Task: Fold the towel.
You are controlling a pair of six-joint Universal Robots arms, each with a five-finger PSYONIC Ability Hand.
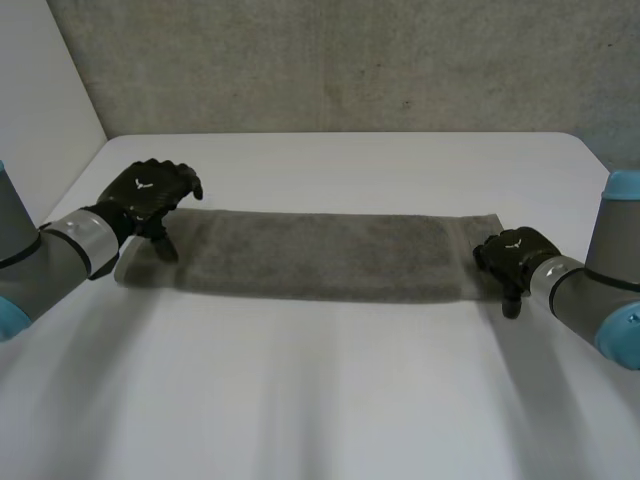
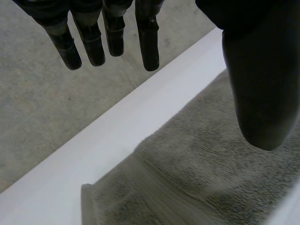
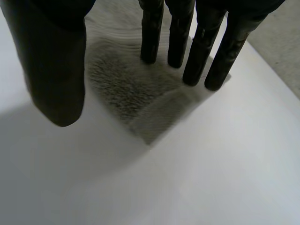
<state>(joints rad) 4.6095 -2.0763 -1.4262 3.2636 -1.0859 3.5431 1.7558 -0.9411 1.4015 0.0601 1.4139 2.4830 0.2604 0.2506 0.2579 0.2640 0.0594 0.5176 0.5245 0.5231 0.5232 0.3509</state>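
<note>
You see the grey towel point(image 1: 310, 255) lying as a long strip on the white bench point(image 1: 330, 390). The left hand point(image 1: 150, 193) hovers released over its left end. The right hand point(image 1: 514, 252) sits at its right end, fingers straight, grasping nothing.

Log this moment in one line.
towel: long strip on table | left hand: open, above one end | right hand: open, at other end

The left arm is reaching in from the frame's left edge, and the left hand point(image 1: 150, 192) is hanging at middle left, fingers point(image 2: 149, 37) loosely straight, thumb spread wide. At middle right, the right hand point(image 1: 512, 252) is pointing left, fingers point(image 3: 151, 33) straight, possibly pressing.
</note>
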